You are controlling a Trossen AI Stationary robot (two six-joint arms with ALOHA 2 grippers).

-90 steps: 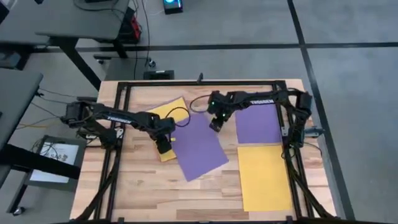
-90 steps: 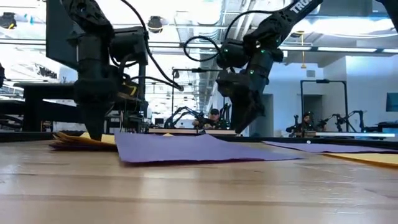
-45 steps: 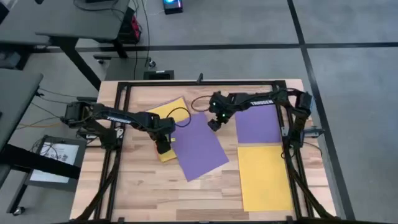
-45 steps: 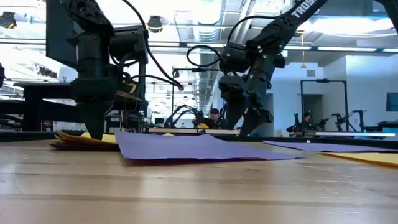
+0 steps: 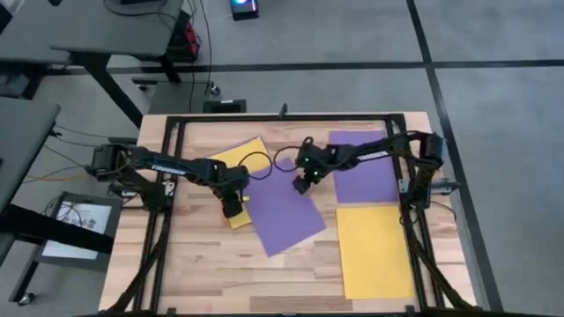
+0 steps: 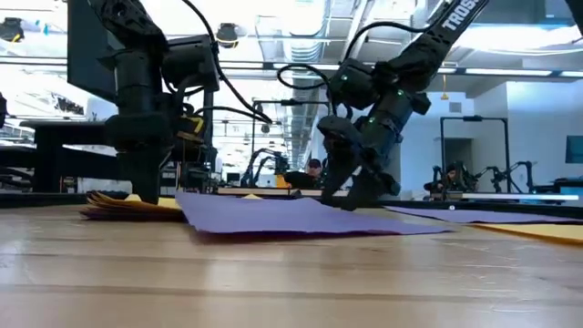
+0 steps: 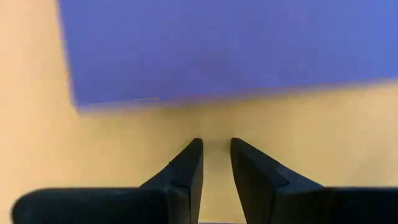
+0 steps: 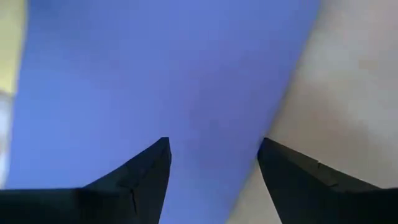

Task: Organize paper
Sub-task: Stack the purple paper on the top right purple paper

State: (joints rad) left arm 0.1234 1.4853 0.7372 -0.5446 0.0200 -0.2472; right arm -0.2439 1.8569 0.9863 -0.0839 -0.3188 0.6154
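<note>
A skewed purple sheet [image 5: 282,210] lies mid-table, its left edge overlapping a yellow sheet [image 5: 231,157] at the far left. My left gripper [image 5: 231,209] stands upright on that yellow sheet [image 7: 124,162], fingers almost together, just short of the purple sheet's edge [image 7: 186,102]. My right gripper [image 5: 302,183] is open and slants down over the purple sheet's far right edge [image 8: 273,112], with purple paper [image 8: 186,93] between its fingers. Another purple sheet [image 5: 366,174] and another yellow sheet [image 5: 374,251] lie flat at the right. My left gripper has its nearly closed fingertips [image 7: 194,152] down at the yellow sheet's near part [image 7: 214,134], coming from above and pointing down. The sheet lies flat on the table. My right gripper's fingertips [image 6: 349,202] are down at the purple sheet, but I cannot tell whether they touch it.
A black frame [image 5: 282,117] runs along the table's far edge and down both sides. Bare wood [image 5: 211,264] lies at the near left. In the low view a person [image 6: 314,170] sits far behind the table.
My right gripper has come down and toward the table's left and near edge, onto the skewed purple sheet's far right edge, tipping more slantwise. Its fingers stay open.
</note>
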